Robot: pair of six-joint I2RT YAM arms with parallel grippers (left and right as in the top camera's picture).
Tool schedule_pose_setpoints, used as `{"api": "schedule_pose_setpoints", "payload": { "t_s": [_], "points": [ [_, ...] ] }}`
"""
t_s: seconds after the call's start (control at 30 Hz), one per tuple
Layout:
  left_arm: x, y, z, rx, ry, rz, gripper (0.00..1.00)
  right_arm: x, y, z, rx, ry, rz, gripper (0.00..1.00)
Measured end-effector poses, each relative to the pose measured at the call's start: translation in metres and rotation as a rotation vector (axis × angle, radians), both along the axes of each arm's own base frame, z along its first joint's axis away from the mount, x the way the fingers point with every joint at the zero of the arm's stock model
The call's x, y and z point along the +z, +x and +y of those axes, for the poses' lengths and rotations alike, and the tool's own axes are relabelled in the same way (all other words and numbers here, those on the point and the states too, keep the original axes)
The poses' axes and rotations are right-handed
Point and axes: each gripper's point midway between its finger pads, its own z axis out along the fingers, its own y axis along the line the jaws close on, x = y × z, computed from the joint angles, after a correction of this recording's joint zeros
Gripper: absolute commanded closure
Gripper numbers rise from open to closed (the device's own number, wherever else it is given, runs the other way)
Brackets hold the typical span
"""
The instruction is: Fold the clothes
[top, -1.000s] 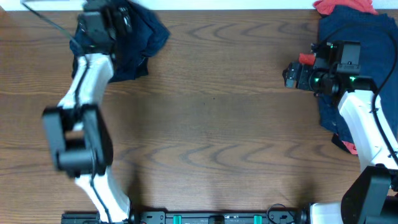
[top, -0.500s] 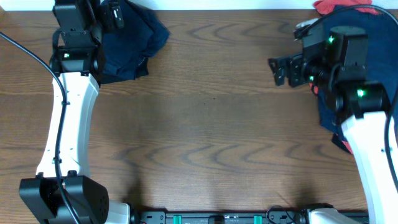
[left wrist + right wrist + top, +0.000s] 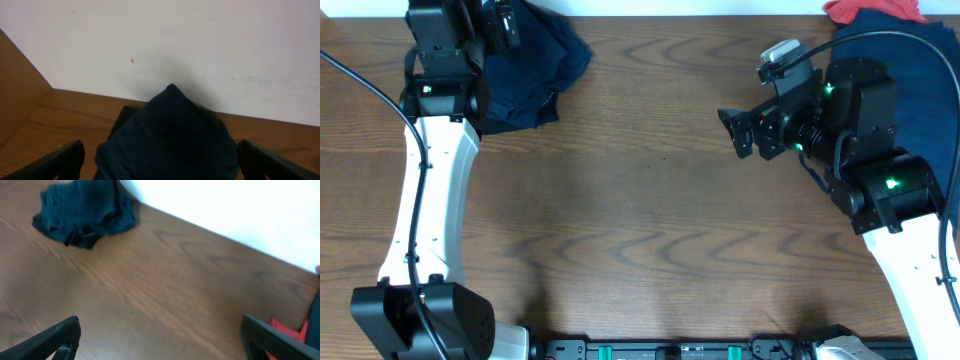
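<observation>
A crumpled dark navy garment [image 3: 538,70] lies at the table's back left corner, against the white wall. My left gripper [image 3: 503,25] hovers over its back edge, open. In the left wrist view the navy garment [image 3: 170,137] bulges up between the two wide-apart fingers [image 3: 62,161]; I cannot tell whether they touch it. A pile of clothes sits at the back right: navy cloth [image 3: 920,60] with a red-orange piece [image 3: 875,10] under it. My right gripper [image 3: 732,133] is open over bare wood left of that pile, holding nothing. Its wrist view shows the far navy garment [image 3: 85,212] and a red-orange edge [image 3: 290,329].
The wooden table [image 3: 650,220] stretches between the two clothes heaps. A white wall [image 3: 200,40] runs along the table's back edge. A black cable [image 3: 350,75] trails from the left arm. The arms' bases stand at the front edge.
The right arm has swung left, off the right-hand pile and out over bare wood. The left arm straightened toward the back left corner a second ago and has since risen.
</observation>
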Motion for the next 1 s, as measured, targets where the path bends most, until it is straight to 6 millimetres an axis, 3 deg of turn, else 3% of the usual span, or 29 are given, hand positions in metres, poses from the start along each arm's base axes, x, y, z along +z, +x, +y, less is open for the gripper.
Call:
{"api": "schedule_pose_setpoints", "payload": {
  "t_s": [0.27, 0.43, 0.5, 0.6, 0.7, 0.77, 0.87, 1.0],
  "points": [
    [0.000, 0.000, 0.000, 0.000, 0.000, 0.000, 0.02, 0.001, 0.002, -0.002, 0.003, -0.024, -0.020, 0.01],
    [0.000, 0.000, 0.000, 0.000, 0.000, 0.000, 0.02, 0.022, 0.012, -0.010, -0.040, -0.038, -0.177, 0.01],
    [0.000, 0.000, 0.000, 0.000, 0.000, 0.000, 0.02, 0.030, 0.003, -0.018, -0.060, -0.019, -0.276, 0.01],
    [0.000, 0.000, 0.000, 0.000, 0.000, 0.000, 0.02, 0.026, -0.020, -0.036, -0.089, 0.005, -0.376, 0.01],
    [0.000, 0.000, 0.000, 0.000, 0.000, 0.000, 0.02, 0.000, -0.046, -0.056, -0.121, 0.015, -0.429, 0.01],
    [0.000, 0.000, 0.000, 0.000, 0.000, 0.000, 0.02, -0.030, -0.063, -0.066, -0.141, 0.015, -0.427, 0.01],
    [0.000, 0.000, 0.000, 0.000, 0.000, 0.000, 0.02, -0.071, -0.080, -0.076, -0.163, 0.012, -0.405, 0.01],
    [0.000, 0.000, 0.000, 0.000, 0.000, 0.000, 0.02, -0.108, -0.097, -0.081, -0.177, 0.014, -0.409, 0.01]
  ]
}}
